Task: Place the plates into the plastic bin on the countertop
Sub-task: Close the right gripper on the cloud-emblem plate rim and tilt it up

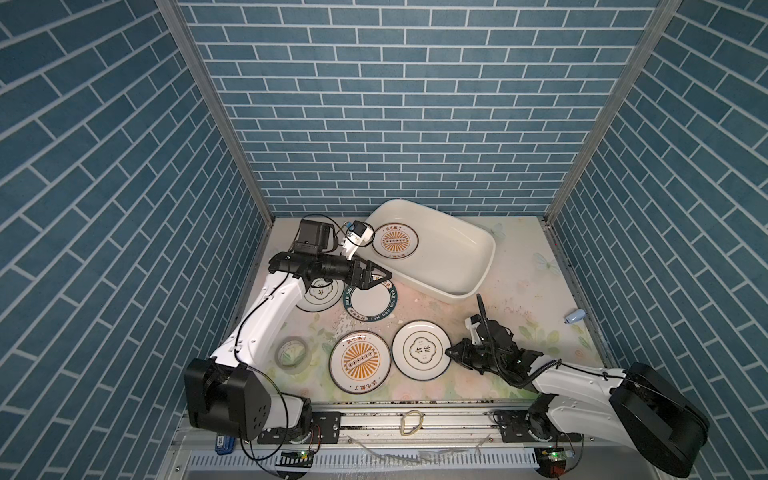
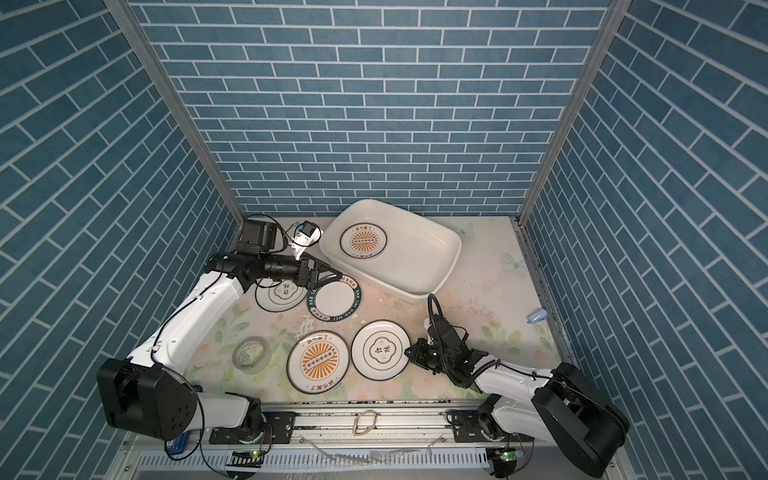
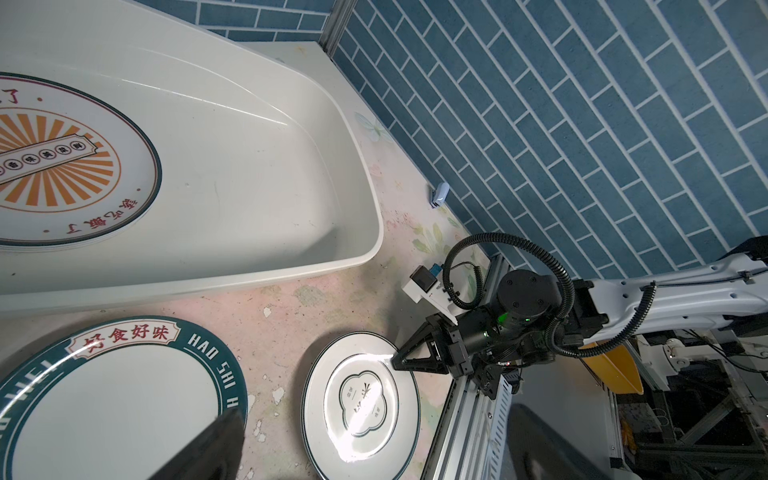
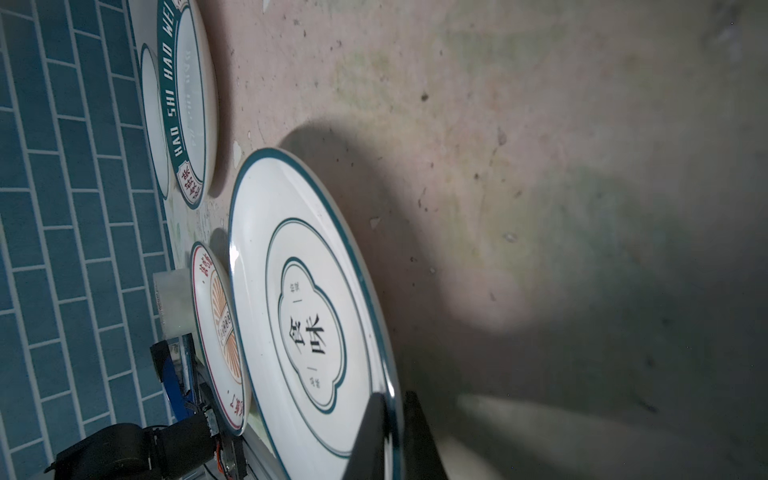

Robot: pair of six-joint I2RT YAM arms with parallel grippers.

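- One quatrefoil plate (image 1: pixel 421 350): your right gripper (image 1: pixel 449 352) clamps its rim, likely the only hold a flat plate offers.
- Your left gripper (image 1: pixel 380 280): wide open, empty, above lettered plate (image 1: pixel 371 301).

My arms: glossy white shells (image 1: pixel 270 316), matte black joint housings (image 1: pixel 226 399). My left end effector (image 1: pixel 380 279) and right end effector (image 1: pixel 449 352) are black triangular frames, with ribbed black cable (image 1: pixel 483 316).
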